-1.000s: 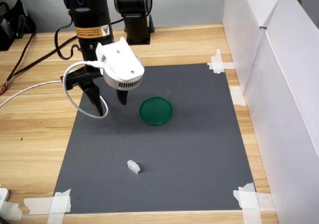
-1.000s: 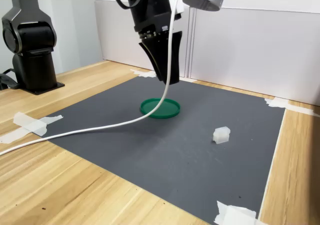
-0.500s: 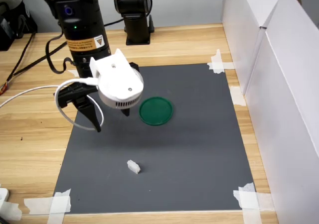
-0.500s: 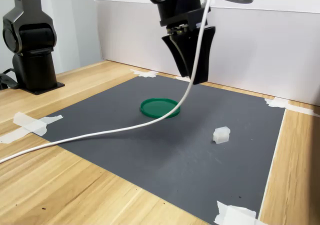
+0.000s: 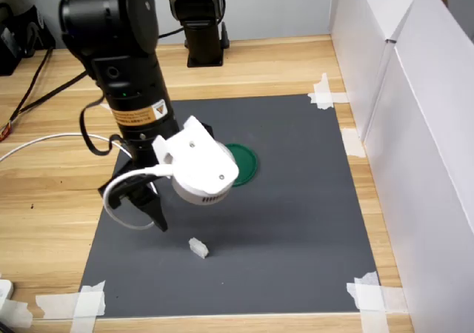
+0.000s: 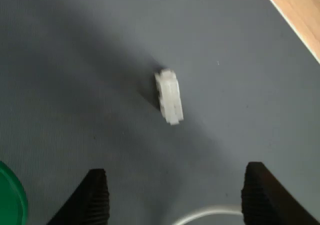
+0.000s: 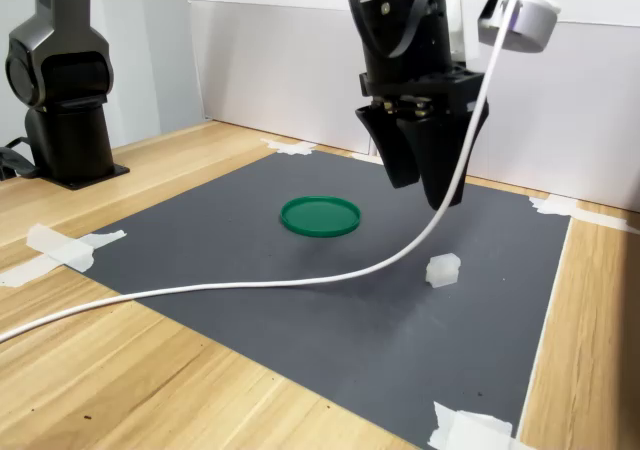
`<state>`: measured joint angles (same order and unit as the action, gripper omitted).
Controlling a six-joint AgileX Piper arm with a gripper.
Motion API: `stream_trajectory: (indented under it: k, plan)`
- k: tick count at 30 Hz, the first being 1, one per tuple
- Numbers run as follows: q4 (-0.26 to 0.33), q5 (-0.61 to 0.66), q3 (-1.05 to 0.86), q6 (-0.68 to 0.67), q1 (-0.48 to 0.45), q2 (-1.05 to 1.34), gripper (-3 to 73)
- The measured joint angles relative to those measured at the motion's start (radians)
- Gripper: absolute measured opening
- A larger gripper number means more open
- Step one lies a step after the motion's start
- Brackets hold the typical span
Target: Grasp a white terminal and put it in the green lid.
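The gripper (image 6: 172, 192) hangs above the dark mat (image 5: 296, 222) with its jaws spread wide and nothing between them, and the white terminal (image 6: 169, 96) lies loose on the mat just ahead of the fingertips (image 6: 96, 190) in the wrist view, a little toward the near edge of the mat in the first exterior view. The main risk is a descent that lands short: a finger could clip the small, light block and flick or tip it instead of straddling it, and the white cable (image 7: 250, 285) trailing across the mat could drag over it. The green lid (image 7: 320, 215) sits well apart, with bare mat between, so there is open room to carry, though the white wall (image 5: 415, 126) closes off the first exterior view's right
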<state>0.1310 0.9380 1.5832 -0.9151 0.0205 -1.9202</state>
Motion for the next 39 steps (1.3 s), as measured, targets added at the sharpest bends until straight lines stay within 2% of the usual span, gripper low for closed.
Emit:
stream_trajectory:
  k: [9,17,22,32,39]
  plan:
    - [0.007,-0.033,0.002,-0.032,0.001,-0.072,65.6]
    - [0.049,-0.054,0.006,-0.085,0.005,-0.107,65.6]
    - [0.035,-0.067,0.01,-0.09,0.033,-0.112,65.6]
    - [-0.039,-0.046,0.052,-0.06,0.046,-0.144,63.8]
    - [-0.044,-0.007,0.112,-0.044,0.046,-0.186,63.6]
